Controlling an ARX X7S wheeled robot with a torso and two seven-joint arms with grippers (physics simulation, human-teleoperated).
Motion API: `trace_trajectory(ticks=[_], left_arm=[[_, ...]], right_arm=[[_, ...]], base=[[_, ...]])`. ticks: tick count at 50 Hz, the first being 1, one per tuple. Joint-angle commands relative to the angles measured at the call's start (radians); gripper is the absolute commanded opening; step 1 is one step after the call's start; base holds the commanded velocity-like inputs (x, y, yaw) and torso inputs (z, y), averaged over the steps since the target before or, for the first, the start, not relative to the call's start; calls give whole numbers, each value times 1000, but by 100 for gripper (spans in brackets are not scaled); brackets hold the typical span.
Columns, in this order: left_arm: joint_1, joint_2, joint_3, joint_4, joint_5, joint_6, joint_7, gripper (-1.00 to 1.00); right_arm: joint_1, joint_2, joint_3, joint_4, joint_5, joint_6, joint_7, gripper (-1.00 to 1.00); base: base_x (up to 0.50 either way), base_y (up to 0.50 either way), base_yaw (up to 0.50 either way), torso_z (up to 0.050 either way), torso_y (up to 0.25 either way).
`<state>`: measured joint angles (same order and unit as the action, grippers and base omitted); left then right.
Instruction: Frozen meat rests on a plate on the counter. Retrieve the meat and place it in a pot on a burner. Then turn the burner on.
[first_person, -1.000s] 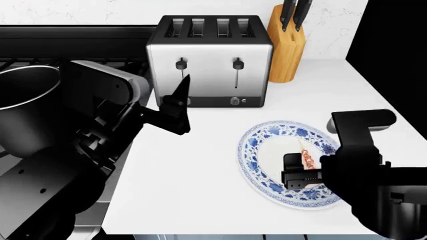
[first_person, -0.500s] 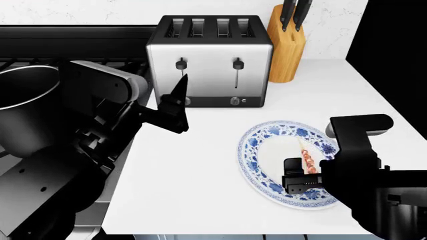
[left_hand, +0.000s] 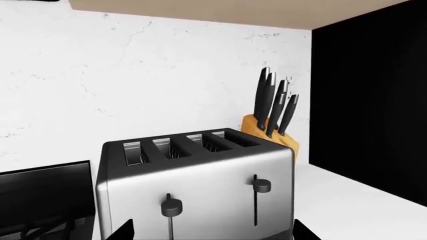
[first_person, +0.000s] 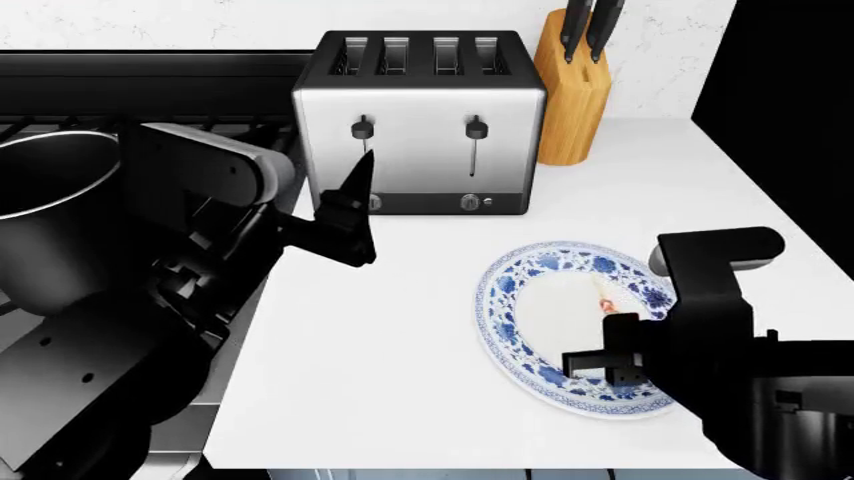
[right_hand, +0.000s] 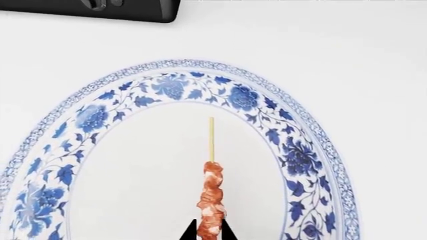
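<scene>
The frozen meat (right_hand: 212, 200) is reddish-brown chunks on a pale skewer, lying in the middle of the blue-rimmed plate (right_hand: 163, 85) on the white counter (first_person: 387, 330). My right gripper (right_hand: 209, 232) is shut on the meat's near end, with a fingertip tight on each side. In the head view the gripper (first_person: 614, 345) covers most of the meat (first_person: 607, 303) on the plate (first_person: 514, 300). My left gripper (first_person: 350, 215) is open and empty, held above the counter's left edge, in front of the toaster. The dark pot (first_person: 47, 215) stands on the stove at far left. The burner under it is hidden.
A steel four-slot toaster (first_person: 420, 120) stands at the back of the counter and takes up the lower middle of the left wrist view (left_hand: 193, 185). A wooden knife block (first_person: 574, 90) is to its right. A tall black panel (first_person: 781, 90) borders the counter's right side. Black grates (first_person: 40, 127) show behind the pot.
My right gripper's fingers have closed onto the meat's near end, and more of the meat is now covered in the head view. My left arm has barely moved.
</scene>
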<state>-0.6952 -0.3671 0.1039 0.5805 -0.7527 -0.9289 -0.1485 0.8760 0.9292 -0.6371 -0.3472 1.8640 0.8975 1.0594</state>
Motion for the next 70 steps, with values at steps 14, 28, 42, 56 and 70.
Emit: trace_trajectory(ticks=[14, 28, 42, 56, 70], left_arm=[[1, -7, 9, -4, -7, 8, -6, 100], [0, -12, 7, 9, -20, 4, -17, 100], [-2, -23, -25, 50, -66, -22, -45, 100], [13, -28, -81, 93, -141, -56, -85, 100], [-23, -32, -117, 116, -189, -71, -113, 100]], right_arm=[[38, 5, 8, -26, -3, 7, 7, -100], [120, 5, 45, -88, -17, 11, 4, -100], [121, 15, 115, -188, -106, -55, -52, -100], [121, 41, 211, -275, -279, -144, -199, -100], [304, 21, 176, -254, -226, -31, -187, -100]], base=[[0, 0, 0, 0, 0], [0, 0, 0, 0, 0], [0, 0, 0, 0, 0], [0, 0, 0, 0, 0], [0, 0, 0, 0, 0]])
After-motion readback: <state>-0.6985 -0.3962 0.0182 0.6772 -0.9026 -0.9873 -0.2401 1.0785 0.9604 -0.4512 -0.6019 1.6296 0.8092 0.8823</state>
